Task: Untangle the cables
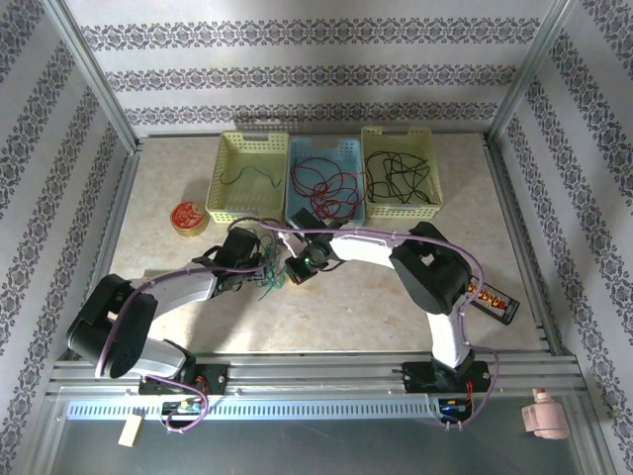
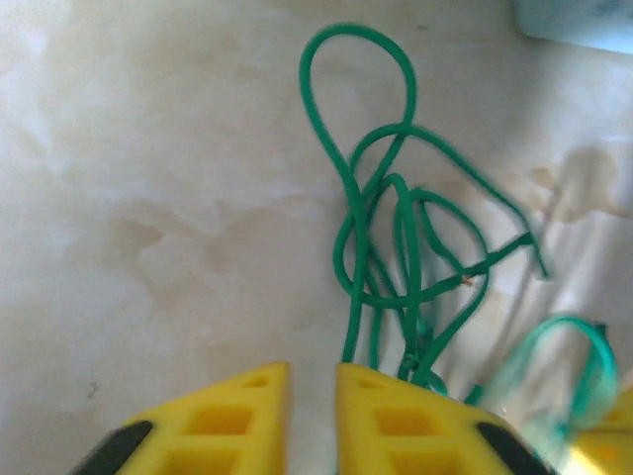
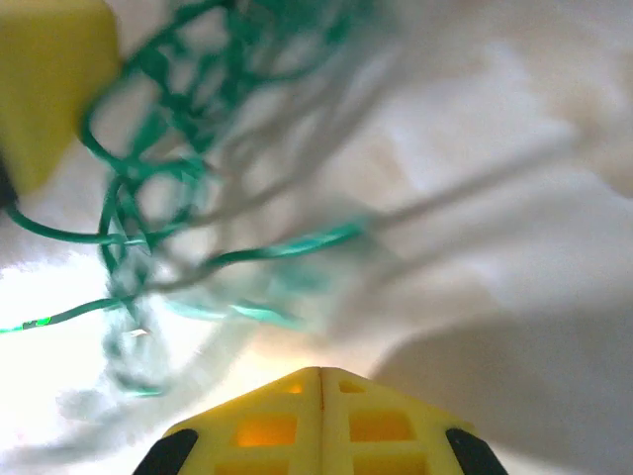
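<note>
While both hands sit low over the desk (image 1: 376, 307) just in front of the left yellow basket and the blue basket (image 1: 326, 142), I see the green cable (image 2: 404, 237) lying there in a loose tangle between them. My right hand (image 3: 319, 371) has its fingers pressed flat together, no gap. My left hand (image 2: 313, 368) has its fingers nearly together, with a thin slit between them (strands run down right beside one finger). The view blurs there, so I cannot tell whether any strand is pinched. Red cables (image 1: 326, 183) lie inside the blue basket, another green strand (image 1: 252, 176) in the yellow basket (image 1: 247, 138) left of it, and black cables (image 1: 401, 173) in the yellow basket (image 1: 401, 130) right of it.
</note>
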Robot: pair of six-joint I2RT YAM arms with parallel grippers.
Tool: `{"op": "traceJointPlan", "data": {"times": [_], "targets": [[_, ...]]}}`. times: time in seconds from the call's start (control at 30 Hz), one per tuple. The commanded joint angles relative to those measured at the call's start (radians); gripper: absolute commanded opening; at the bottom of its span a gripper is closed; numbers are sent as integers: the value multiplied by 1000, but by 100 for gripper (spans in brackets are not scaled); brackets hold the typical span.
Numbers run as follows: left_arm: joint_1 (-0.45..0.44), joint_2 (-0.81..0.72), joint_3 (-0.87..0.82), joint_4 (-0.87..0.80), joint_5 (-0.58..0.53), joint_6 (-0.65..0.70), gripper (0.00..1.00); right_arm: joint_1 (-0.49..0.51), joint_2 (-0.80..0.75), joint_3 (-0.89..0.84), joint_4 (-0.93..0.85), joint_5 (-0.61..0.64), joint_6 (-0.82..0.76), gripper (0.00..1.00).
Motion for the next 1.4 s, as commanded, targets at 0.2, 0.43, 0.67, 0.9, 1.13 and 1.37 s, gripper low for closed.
{"op": "traceJointPlan", "data": {"times": [0.2,0.43,0.67,0.9,1.13,1.37], "targets": [[9,30,-23,-61,-75,4,0,-104,-252,-217,80,147,100,0],[8,23,-9,-45,-6,34,0,-36,-265,-184,75,-53,-25,24],[8,-58,-3,-30,57,23,0,76,-118,-32,-1,-108,-142,51],[9,-122,12,-39,89,2,27,78,-35,46,-10,-130,-131,63],[29,-202,-25,-48,-21,-94,32,76,-4,57,6,-104,-107,64],[103,-363,-103,-38,-41,-168,41,27,-75,10,66,-93,-51,64]]}}
